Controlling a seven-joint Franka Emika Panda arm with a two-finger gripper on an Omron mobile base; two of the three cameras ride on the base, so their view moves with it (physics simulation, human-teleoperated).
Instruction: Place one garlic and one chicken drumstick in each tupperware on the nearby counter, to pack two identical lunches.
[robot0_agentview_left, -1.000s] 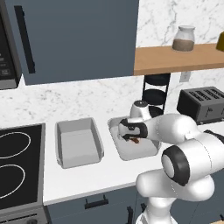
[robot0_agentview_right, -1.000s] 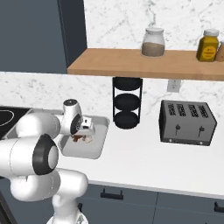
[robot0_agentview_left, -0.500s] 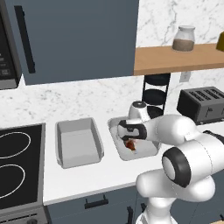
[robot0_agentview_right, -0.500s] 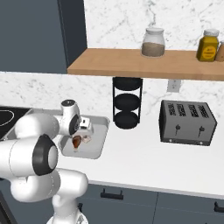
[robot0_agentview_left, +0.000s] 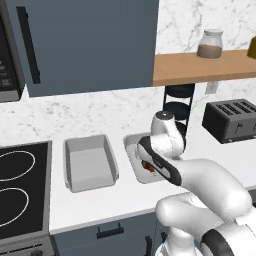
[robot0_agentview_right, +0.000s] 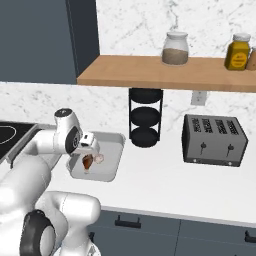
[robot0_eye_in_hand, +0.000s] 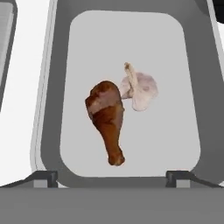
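Observation:
Two grey tupperware trays stand side by side on the white counter (robot0_agentview_left: 110, 200). The left tupperware (robot0_agentview_left: 89, 165) holds nothing. In the right tupperware (robot0_eye_in_hand: 48, 87) (robot0_agentview_right: 111, 160) a brown chicken drumstick (robot0_eye_in_hand: 107, 122) (robot0_agentview_right: 87, 161) lies next to a pale garlic (robot0_eye_in_hand: 140, 89) (robot0_agentview_right: 99, 158), the two touching. My gripper (robot0_eye_in_hand: 111, 177) (robot0_agentview_right: 90, 152) hangs just above this tray, open, its jaws wide apart and holding nothing. In the left base view my hand (robot0_agentview_left: 159, 159) covers most of the right tray (robot0_agentview_left: 131, 150), and a bit of the drumstick (robot0_agentview_left: 148, 166) peeks out.
A black stove top (robot0_agentview_left: 15, 185) borders the left tray. A black tiered rack (robot0_agentview_right: 145, 120) stands behind the right tray and a toaster (robot0_agentview_right: 212, 140) sits further right. Above them a wooden shelf (robot0_agentview_right: 150, 75) carries jars. Bare counter (robot0_agentview_right: 165, 180) lies right of the trays.
The jaws have opened and let go of the drumstick, which now lies in the right tray beside the garlic. The hand has lifted slightly.

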